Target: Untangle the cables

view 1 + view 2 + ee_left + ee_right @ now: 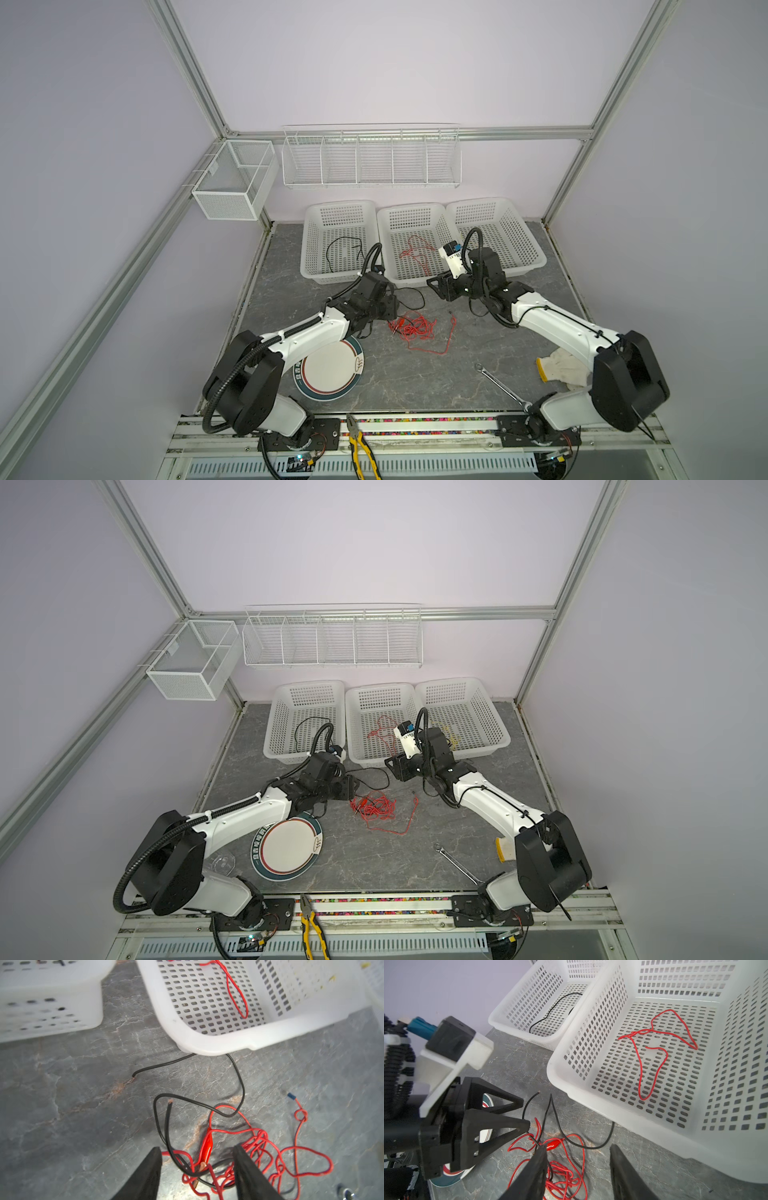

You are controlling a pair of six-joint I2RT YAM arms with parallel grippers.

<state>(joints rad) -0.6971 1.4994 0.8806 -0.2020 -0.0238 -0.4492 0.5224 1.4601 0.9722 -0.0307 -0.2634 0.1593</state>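
Three white baskets (411,206) at twelve o'clock on the desk (415,386); two hold one black cable (548,1015), one red cable (638,1059). Left gripper (197,1148): jaws apart, straddling the red-and-black cable tangle (415,328) at desk centre. Right gripper (576,1146): jaws apart, empty, at the tangle's one o'clock.

Both top views: mounted high over the front edge, tilted down toward the back wall, far off. Whole bench (415,386) and both arms in frame; near-identical, small sideways offset.

Left wrist view: right behind the left tool (196,1147), very close, looking down past its tips at the red cable tangle (258,1136) and the middle basket (218,1043) ahead.

Right wrist view: right behind the right tool (578,1145), close, facing the same tangle, same basket beyond, left tool opposite.

Wrist views overlap on tangle, black cable (242,1084), basket.
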